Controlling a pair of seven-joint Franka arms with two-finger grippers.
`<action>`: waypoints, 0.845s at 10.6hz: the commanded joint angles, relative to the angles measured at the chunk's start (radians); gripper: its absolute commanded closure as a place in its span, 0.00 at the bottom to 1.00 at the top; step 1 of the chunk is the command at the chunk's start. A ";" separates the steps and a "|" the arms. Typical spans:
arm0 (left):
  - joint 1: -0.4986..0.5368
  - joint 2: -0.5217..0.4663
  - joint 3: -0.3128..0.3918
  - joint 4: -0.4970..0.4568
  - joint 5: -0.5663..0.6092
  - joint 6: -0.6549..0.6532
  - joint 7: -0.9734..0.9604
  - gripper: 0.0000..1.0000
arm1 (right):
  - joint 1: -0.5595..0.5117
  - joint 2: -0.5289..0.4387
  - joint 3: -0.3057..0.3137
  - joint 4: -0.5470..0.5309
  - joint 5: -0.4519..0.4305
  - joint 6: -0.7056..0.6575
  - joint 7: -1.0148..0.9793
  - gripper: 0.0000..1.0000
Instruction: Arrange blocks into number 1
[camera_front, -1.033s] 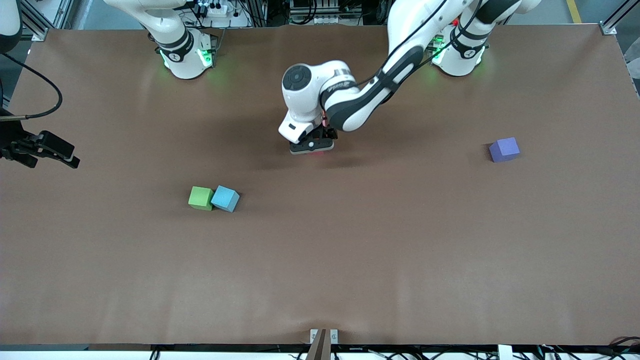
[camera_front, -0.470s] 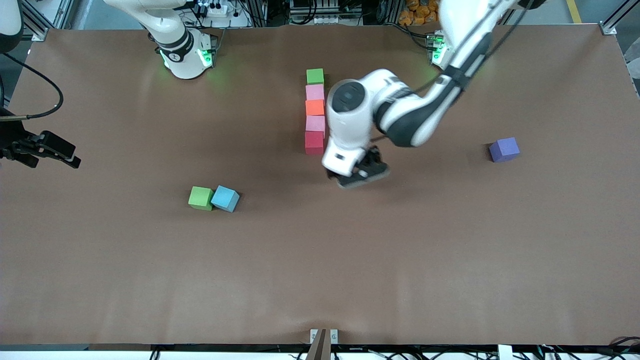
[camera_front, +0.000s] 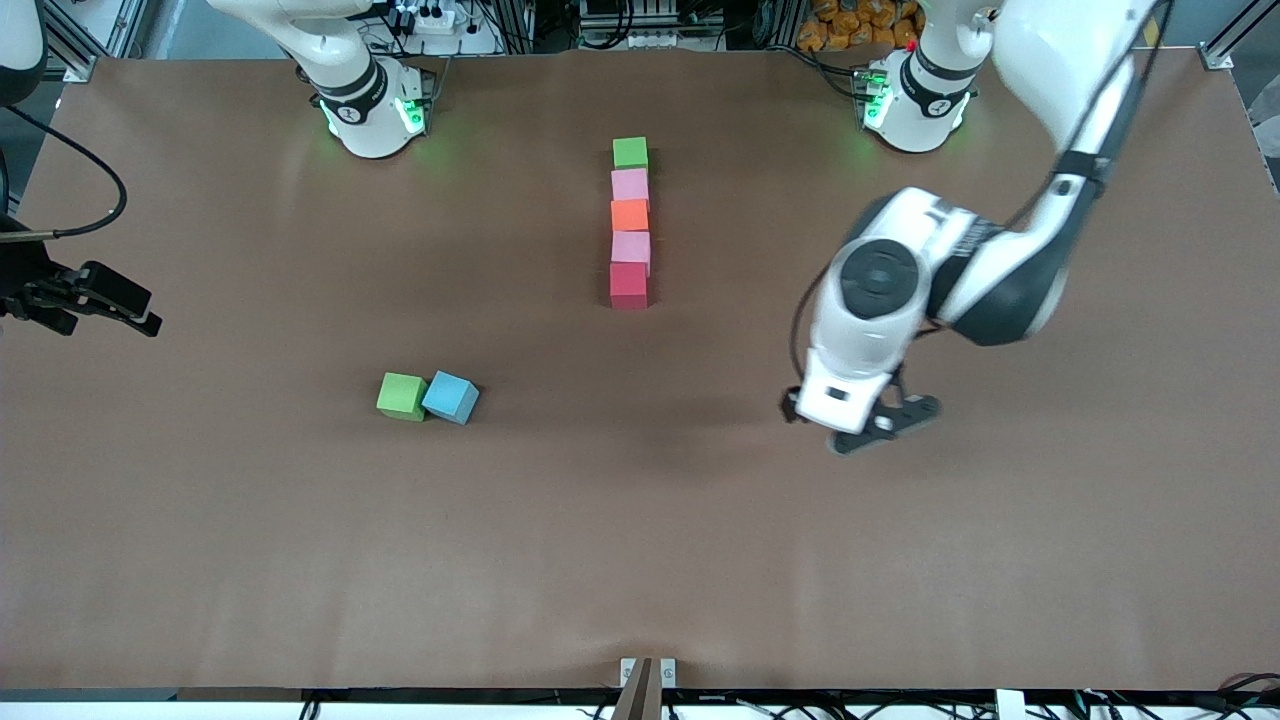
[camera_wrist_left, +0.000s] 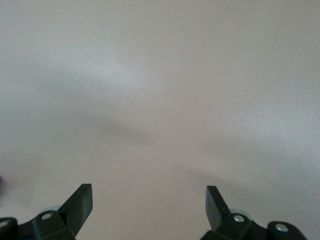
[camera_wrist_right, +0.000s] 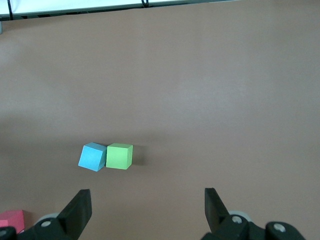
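Five blocks stand in a straight touching line at the table's middle, toward the robots' bases. Going from the bases toward the front camera they are a green block (camera_front: 630, 153), a pink block (camera_front: 630, 184), an orange block (camera_front: 630, 215), a second pink block (camera_front: 631, 246) and a red block (camera_front: 629, 285). The line runs from twelve o'clock to six o'clock in the front view.

At about eight o'clock from the red block, nearer to the front camera and toward the right arm's end of the table, a second green block (camera_front: 402, 396) and a blue block (camera_front: 450, 398) sit touching each other, the blue one turned slightly askew. The right wrist view shows the same pair, green (camera_wrist_right: 119, 156) beside blue (camera_wrist_right: 92, 156).

The left gripper (camera_front: 872, 425) hangs over bare brown table (camera_front: 640, 560) at about four o'clock from the red block, toward the left arm's end. Its fingers (camera_wrist_left: 80, 202) are spread wide apart, with nothing between them and nothing touched.

The right gripper (camera_wrist_right: 147, 210) is up in the air, looking down on the green and blue pair; its fingers (camera_wrist_right: 80, 207) are likewise spread wide and carry nothing. The right arm waits.

No brand, label or writing can be read on the blocks or grippers.
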 joint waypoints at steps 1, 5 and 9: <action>0.090 -0.072 -0.013 -0.010 -0.041 -0.090 0.172 0.00 | 0.004 0.003 -0.002 0.019 -0.011 -0.018 0.020 0.00; 0.167 -0.165 -0.002 -0.015 -0.122 -0.148 0.309 0.00 | 0.001 0.003 -0.002 0.019 -0.010 -0.018 0.019 0.00; 0.005 -0.318 0.318 -0.063 -0.317 -0.152 0.597 0.00 | -0.002 0.002 0.000 0.019 -0.010 -0.018 0.011 0.00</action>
